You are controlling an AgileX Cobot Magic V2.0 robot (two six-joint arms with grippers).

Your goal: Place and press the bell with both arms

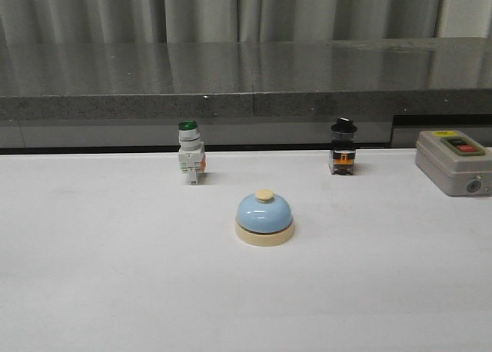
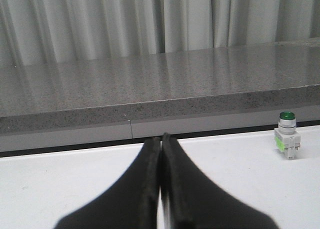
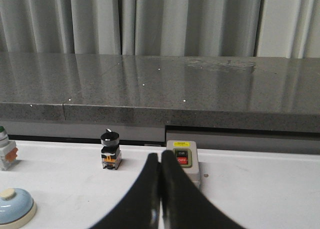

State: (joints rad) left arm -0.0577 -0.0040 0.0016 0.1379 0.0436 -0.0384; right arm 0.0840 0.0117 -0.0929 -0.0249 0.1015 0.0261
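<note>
Four items on the counter: the bell (image 1: 264, 218), a green-capped push-button (image 1: 190, 161), a black-capped switch (image 1: 343, 157) and a grey switch box (image 1: 452, 161).
Bell position: upright on the white counter (image 1: 100, 283) near the middle of the front view, knob up, well apart from the other three, which line the far edge.
Why it matters: standing alone with open surface all round, the bell looks reachable from either side, and its knob is exposed from above for a press.
Left hand (image 2: 161, 189): fingers together, nothing between them; it points toward the far ledge with the green-capped push-button off to one side.
Right hand (image 3: 160, 199): fingers pressed together, holding nothing; the grey switch box sits just past its tips, and the bell shows at the edge of its view.
Arms in front view: neither appears, so both are likely drawn back near the robot.
Stage, as I judge it: neither hand touches the bell; placing and pressing are not yet done.
Next need: one hand must spread its fingers to take the base.
</note>
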